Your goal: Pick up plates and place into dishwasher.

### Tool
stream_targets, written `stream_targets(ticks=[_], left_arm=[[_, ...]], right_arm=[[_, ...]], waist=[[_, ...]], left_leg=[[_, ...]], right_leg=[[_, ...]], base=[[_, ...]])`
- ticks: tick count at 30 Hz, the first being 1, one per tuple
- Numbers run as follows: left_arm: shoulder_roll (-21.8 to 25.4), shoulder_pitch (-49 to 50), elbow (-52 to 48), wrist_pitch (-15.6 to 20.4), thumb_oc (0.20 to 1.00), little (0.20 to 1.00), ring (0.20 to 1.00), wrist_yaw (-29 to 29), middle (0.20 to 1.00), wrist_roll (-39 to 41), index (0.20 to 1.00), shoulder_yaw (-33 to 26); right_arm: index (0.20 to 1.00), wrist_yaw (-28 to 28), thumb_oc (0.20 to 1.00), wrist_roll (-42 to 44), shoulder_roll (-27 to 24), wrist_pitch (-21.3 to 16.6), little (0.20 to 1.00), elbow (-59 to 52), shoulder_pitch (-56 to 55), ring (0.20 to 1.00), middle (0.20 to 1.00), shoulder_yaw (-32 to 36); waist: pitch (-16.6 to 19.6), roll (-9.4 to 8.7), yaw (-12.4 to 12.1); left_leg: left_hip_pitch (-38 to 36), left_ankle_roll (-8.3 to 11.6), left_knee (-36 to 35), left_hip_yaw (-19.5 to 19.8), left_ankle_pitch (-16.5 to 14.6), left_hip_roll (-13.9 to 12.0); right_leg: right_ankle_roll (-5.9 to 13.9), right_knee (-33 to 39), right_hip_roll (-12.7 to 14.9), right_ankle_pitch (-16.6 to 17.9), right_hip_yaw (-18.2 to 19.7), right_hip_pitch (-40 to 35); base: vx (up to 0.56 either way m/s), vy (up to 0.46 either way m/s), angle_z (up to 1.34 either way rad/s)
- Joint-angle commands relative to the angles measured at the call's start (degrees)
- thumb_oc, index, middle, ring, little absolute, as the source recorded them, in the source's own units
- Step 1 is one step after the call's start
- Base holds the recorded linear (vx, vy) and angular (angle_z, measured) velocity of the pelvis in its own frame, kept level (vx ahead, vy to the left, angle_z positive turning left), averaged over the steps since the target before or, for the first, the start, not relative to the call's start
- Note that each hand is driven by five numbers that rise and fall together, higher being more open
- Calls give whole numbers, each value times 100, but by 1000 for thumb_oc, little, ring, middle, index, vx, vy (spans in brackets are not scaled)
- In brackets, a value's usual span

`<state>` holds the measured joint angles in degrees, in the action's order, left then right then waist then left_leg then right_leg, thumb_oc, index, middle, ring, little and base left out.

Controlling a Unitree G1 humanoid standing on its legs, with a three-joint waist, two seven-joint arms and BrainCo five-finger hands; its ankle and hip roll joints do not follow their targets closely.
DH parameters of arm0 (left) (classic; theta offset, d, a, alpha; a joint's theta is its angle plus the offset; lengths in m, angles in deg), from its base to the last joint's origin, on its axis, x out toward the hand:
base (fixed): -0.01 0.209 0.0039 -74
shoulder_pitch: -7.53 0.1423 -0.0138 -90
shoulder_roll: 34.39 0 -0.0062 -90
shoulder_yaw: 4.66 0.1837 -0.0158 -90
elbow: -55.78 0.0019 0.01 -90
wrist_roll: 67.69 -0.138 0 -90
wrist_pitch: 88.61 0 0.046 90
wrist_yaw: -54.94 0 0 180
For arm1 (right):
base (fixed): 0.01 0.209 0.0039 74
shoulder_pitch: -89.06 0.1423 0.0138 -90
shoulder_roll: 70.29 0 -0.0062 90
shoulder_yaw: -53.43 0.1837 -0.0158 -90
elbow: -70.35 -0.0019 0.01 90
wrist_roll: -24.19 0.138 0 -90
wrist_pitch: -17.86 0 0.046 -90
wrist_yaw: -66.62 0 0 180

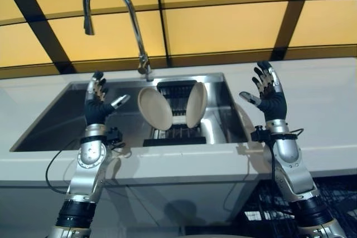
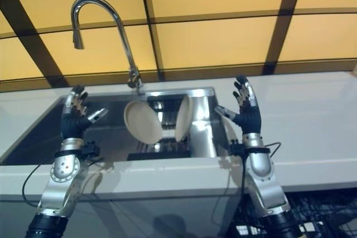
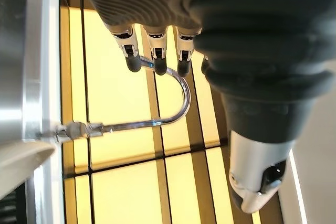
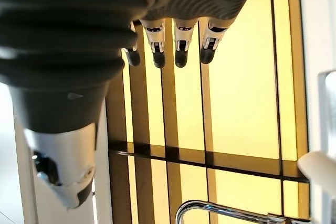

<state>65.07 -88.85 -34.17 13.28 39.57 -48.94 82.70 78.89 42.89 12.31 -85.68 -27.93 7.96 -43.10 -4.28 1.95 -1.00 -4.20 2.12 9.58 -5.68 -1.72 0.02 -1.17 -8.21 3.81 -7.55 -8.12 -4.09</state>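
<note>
Both our hands are raised nearest the camera, fingers spread straight and holding nothing: our left hand at nine o'clock, our right hand at three o'clock. Between them we see the steel sink set in the pale counter. Its curved faucet rises at eleven o'clock. Inside, a dark rack holds two beige plates on edge, the left plate tilted and the right plate more upright, just beside each other.

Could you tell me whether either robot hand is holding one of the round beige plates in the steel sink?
No: the left hand and right hand are raised open and empty, while both round beige plates stand in the dark rack.
</note>
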Motion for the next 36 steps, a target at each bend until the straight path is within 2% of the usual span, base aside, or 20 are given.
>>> stream_targets(ticks=[1,5,6,11,18,26,30,35,36], left_arm=[[386,-213,38,367,1000,1000,1000,-57,1000,-339,1000,-295],[375,-263,43,345,1000,1000,1000,-226,1000,-398,1000,-283],[351,-260,84,393,1000,1000,1000,-249,1000,-412,1000,-307],[373,-247,262,447,1000,1000,1000,-213,1000,-294,1000,-457],[530,-391,292,384,1000,1000,1000,-211,1000,-574,1000,-341],[876,-372,514,392,1000,1000,1000,-761,1000,-1181,1000,-432],[1266,-336,560,370,1000,1000,1000,-1098,1000,-2368,1000,-510],[2270,-593,1059,220,1000,1000,1000,-1206,1000,-3747,1000,-317],[2480,-636,1208,244,1000,1000,1000,-1225,1000,-3792,1000,-246]], right_arm=[[1000,-13,1000,52,-17,-188,1000,-210,210,1000,1000,90],[1000,21,1000,-31,-28,-79,1000,-325,210,1000,1000,-3],[1000,-2,1000,-4,-67,-73,1000,-346,207,1000,1000,-8],[1000,-205,1000,100,-150,-76,1000,-285,153,1000,1000,88],[1000,-88,1000,204,-201,-38,1000,-260,101,1000,1000,186],[1000,-144,1000,239,-247,-26,1000,-245,-122,1000,1000,304],[1000,-245,1000,383,-365,-57,1000,-262,-207,1000,1000,395],[1000,-233,1000,547,-592,-93,1000,-162,-165,1000,1000,387],[1000,-230,1000,586,-635,-88,1000,-149,-175,1000,1000,401]], waist=[[147,-160,-89],[139,-96,-150],[126,-85,-144],[219,28,-69],[292,1,-50],[311,-9,-18],[297,-34,-15],[301,7,13],[303,22,31]], left_leg=[[277,-111,172,493,-604,94],[460,85,-514,822,-16,-145],[507,93,-506,836,-7,-162],[302,82,-651,710,-178,-131],[152,-115,-589,597,-397,73],[82,-352,-678,537,-479,244],[96,-414,-694,475,-504,279],[101,-453,-716,425,-534,314],[94,-458,-714,401,-544,317]], right_leg=[[168,437,-201,30,92,-164],[187,543,-138,-13,236,-226],[192,540,-98,-25,241,-221],[268,339,31,-130,124,-102],[440,171,204,-126,111,-18],[656,141,358,-21,266,64],[714,143,390,50,315,125],[769,92,427,127,336,208],[782,88,435,141,342,218]], base=[[107,98,-32],[73,162,-38],[75,202,-40],[124,240,-20],[154,195,4],[120,139,-1],[48,58,-1],[27,27,-2],[49,35,-2]])
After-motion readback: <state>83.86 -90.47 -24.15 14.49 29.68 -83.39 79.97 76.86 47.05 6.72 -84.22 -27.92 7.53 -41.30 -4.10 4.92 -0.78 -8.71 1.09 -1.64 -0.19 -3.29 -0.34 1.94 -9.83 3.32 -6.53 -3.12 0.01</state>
